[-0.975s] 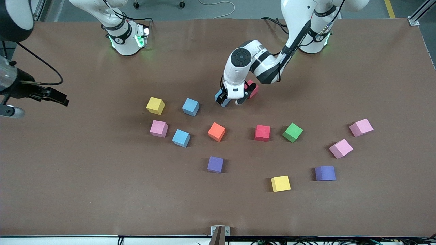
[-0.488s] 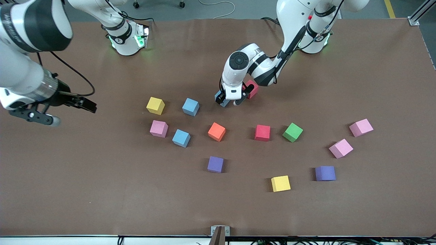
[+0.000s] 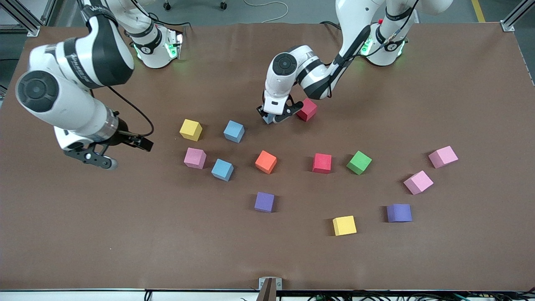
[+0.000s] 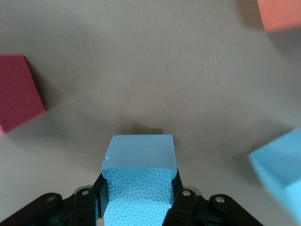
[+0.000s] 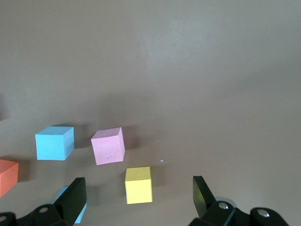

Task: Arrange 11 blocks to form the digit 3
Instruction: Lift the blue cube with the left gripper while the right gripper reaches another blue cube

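Left hand (image 3: 277, 115), upper centre of front view, just clamped onto light blue block (image 4: 139, 162); block on desk beside red block (image 3: 307, 109). First pick secured. Right hand (image 3: 121, 151) swung in mid-left, fingers wide, empty. Other blocks scattered, digit unstarted.

table cover (image 3: 459, 259): matt brown sheet, like paper or thin cloth, smooth with faint creases near the arm bases.
held light blue block (image 4: 139, 162): matt foam; the top face is pebbled with small cells, the side face smooth.
red block (image 3: 307, 109): matt foam, even colour, no shine.
yellow block (image 5: 138, 184): matt, soft-looking foam with plain faces.
pink block (image 5: 107, 145): matt foam, faint marks on one face.
left gripper (image 4: 139, 207): black fingers, dull plastic look, with small bright metal screws.
arm shells (image 3: 62, 100): glossy white plastic with black glossy joints.
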Motion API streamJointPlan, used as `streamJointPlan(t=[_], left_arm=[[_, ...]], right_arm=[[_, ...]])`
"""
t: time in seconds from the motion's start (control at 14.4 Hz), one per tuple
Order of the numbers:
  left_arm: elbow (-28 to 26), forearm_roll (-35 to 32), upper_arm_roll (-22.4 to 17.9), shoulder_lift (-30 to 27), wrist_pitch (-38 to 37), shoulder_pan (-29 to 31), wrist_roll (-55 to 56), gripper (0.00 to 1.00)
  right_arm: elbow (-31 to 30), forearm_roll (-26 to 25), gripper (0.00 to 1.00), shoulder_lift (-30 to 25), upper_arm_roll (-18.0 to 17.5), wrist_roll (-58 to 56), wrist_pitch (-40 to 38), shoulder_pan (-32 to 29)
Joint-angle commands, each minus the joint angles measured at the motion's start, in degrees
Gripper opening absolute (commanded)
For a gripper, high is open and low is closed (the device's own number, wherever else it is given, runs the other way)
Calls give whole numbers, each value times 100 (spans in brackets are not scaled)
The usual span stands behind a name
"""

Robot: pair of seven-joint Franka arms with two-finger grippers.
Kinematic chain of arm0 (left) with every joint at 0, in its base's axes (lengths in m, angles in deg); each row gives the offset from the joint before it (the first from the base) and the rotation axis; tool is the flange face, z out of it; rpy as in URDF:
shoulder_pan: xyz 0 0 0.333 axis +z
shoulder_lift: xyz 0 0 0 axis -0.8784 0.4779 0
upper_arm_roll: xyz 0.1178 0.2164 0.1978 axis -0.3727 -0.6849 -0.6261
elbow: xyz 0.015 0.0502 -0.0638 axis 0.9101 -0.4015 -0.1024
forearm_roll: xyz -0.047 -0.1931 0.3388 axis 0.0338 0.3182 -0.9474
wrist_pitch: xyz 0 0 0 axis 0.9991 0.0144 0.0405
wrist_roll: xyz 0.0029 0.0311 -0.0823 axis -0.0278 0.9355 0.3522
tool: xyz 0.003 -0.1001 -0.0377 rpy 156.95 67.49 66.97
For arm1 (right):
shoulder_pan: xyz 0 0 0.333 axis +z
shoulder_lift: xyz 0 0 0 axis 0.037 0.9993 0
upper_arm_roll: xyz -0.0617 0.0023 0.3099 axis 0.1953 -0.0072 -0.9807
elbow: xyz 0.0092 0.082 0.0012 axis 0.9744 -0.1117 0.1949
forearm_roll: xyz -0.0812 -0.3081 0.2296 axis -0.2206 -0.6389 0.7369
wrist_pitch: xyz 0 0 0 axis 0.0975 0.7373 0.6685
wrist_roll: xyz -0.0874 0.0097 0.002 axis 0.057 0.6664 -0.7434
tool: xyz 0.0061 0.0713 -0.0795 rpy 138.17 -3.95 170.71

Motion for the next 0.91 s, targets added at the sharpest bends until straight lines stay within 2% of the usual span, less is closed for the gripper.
streamJointPlan(t=[0.0,0.28,0.56,0.84], left_arm=[[93,-70,91,-169,-764,9,-988,3],[137,-79,152,-108,-960,-9,-1719,3],[129,-88,196,-64,-749,-35,-2062,3],[111,-430,205,76,-398,-88,-2168,3]], right_arm=[[-824,328,100,-220,35,194,722,114],[-1458,356,100,-290,27,491,1365,271],[-2363,356,100,-300,35,1818,2778,1377],[-2690,356,100,59,27,2152,3737,2064]])
